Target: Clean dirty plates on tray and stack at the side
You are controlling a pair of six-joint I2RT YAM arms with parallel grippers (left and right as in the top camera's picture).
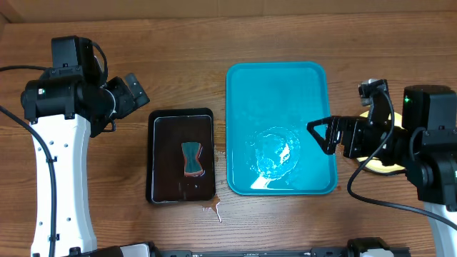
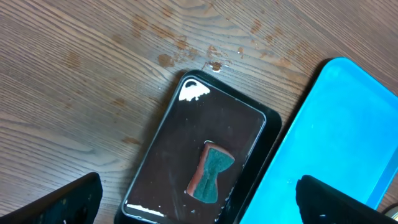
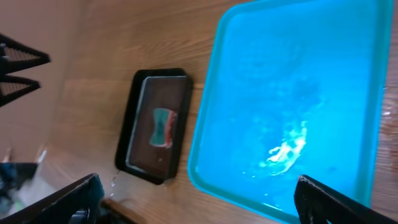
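The turquoise tray (image 1: 243, 86) lies right of centre and holds no plate, only a wet glare patch (image 1: 275, 153). It also shows in the left wrist view (image 2: 348, 112) and the right wrist view (image 3: 249, 56). Pale yellow-green plates (image 1: 382, 166) lie on the table right of the tray, mostly hidden under my right arm; I cannot tell how many. My right gripper (image 1: 323, 135) (image 3: 199, 193) is open and empty over the tray's right edge. My left gripper (image 1: 137, 89) (image 2: 199, 199) is open and empty, above and left of the black tray.
A black tray (image 1: 158, 193) (image 2: 249, 118) (image 3: 130, 124) holding a teal-and-red sponge (image 1: 193, 158) (image 2: 210, 174) (image 3: 163, 127) lies left of the turquoise tray. Water drops (image 1: 213, 208) sit on the wood by its front corner.
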